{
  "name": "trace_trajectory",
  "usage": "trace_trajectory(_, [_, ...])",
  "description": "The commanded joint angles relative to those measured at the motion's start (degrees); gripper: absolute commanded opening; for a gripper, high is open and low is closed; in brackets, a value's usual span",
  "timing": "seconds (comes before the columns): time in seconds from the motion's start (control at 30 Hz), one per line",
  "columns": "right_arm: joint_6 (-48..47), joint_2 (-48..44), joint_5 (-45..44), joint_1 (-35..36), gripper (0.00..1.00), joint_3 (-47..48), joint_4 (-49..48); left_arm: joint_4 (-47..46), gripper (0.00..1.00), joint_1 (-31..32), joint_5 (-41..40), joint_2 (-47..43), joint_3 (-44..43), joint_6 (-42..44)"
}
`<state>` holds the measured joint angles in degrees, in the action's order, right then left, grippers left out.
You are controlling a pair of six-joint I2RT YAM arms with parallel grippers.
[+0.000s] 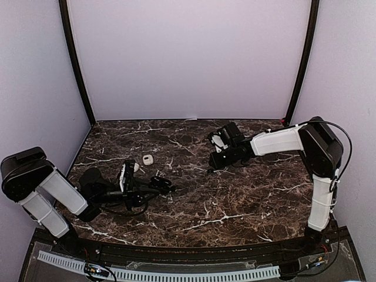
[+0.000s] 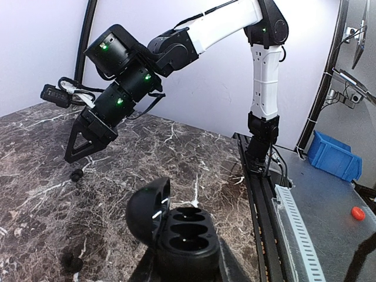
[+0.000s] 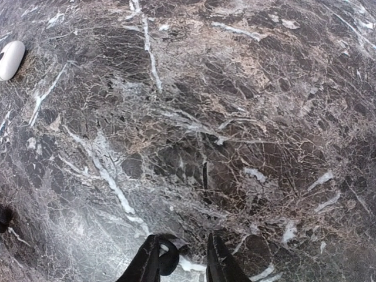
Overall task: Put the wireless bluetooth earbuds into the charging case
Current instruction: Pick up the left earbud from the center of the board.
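**Case** (image 2: 202, 254): black, held off the tabletop (image 3: 264, 147) in your left end effector (image 2: 188, 271), which is closed tight on the lower body. The lid (image 2: 147, 214) is swung open and stands up at one side. The wells (image 2: 188, 234) face up and look empty.

**Earbud** (image 3: 168, 259): black and very small. It lies on the tabletop just below the fingertips of your right end effector (image 3: 181, 238). It is well to the right of the case and farther from the arm bases. Its long axis is too small and too shadowed to read.

**Right end effector:** the jaws are open much wider than the earbud, with the tips just above it. The earbud is not yet pinched or between the jaws. The left wrist view shows a dark bit just under the tips, and that bit rests on the tabletop.

**White case** (image 1: 148, 159): closed, on the tabletop just beyond the black case. It looks to play no part in this step.

**Governing relation:** seen from the earbud, the case lies leftward and toward the bases, mouth upward. The right arm is the one at the earbud and the left arm only presents the case.

**Judgement:** confirm the pinch before you lift. Then carry the earbud across to above the case and lower it stem first into a well. A loose hold would probably drop it on the dark marble, where it would be hard to find.
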<state>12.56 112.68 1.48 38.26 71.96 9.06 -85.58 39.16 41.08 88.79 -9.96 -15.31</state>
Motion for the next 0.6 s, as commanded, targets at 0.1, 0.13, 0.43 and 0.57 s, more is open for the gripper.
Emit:
trace_trajectory(0.1, [-0.8,2.6,-0.31,0.15,0.26,1.47,-1.15,-1.87,0.15,-0.21,0.67,-0.39,0.39,-0.22])
trace_trajectory(0.13, [-0.78,2.77,-0.11,0.16,0.26,1.39,-1.24,-1.95,0.15,-0.2,0.74,-0.34,0.38,-0.21])
trace_trajectory(0.43, [-0.96,1.17,3.23,0.17,0.26,-2.16,-2.96,-2.39,0.15,-0.2,1.36,0.32,0.16,-0.43])
trace_trajectory(0.57, [-0.91,0.17,4.46,0.15,0.25,-3.75,-3.3,-2.57,0.15,-0.19,1.68,0.48,0.11,-0.47])
